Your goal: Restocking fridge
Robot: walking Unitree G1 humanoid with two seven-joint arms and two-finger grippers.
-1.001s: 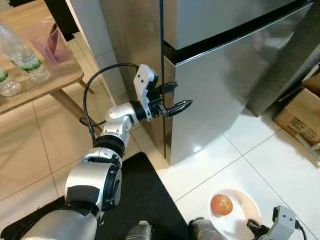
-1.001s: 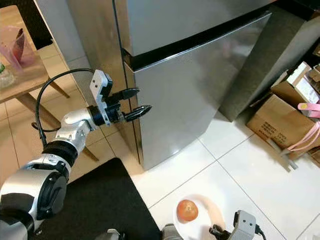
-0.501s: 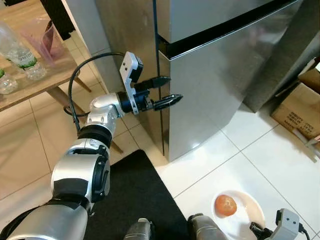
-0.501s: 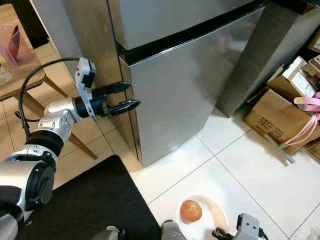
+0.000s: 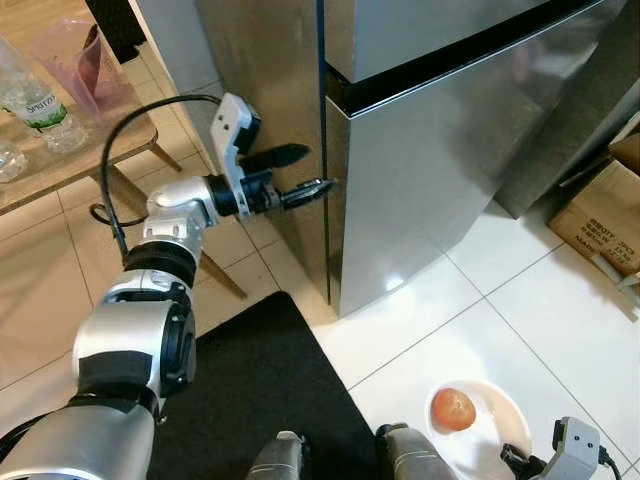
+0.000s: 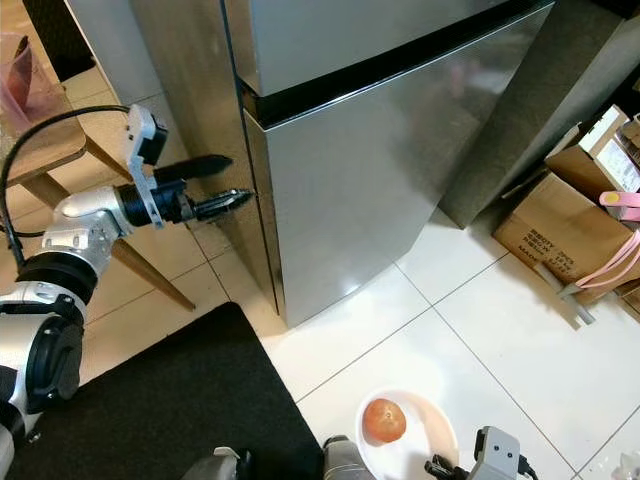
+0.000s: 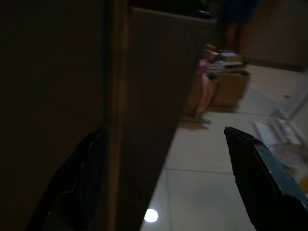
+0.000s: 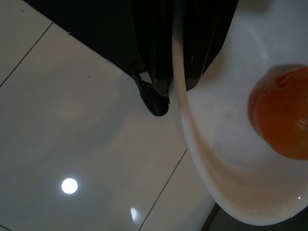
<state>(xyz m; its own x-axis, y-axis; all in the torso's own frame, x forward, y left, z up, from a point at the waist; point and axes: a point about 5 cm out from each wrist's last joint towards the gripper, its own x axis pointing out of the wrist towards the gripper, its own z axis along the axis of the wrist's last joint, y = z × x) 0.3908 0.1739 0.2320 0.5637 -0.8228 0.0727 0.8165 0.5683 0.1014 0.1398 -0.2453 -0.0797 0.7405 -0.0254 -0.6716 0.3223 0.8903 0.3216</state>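
Now the left gripper [image 5: 300, 172] has pulled back to the fridge door's edge.
Fingers wide, straddling the tall brushed-steel fridge [image 5: 430, 170] lower door's corner, ready to pull; right gripper [image 8: 168, 72] clamps the white plate [image 8: 211, 168] carrying an orange round fruit [image 8: 281, 120].

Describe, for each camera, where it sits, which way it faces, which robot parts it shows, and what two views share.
Eye views: head, looking down at the fridge; left end effector open at its door edge.
Left wrist: along open fingers, fridge door between.
Right wrist: right end effector clamps plate with orange fruit.
Shared: plate and fruit show from head too.
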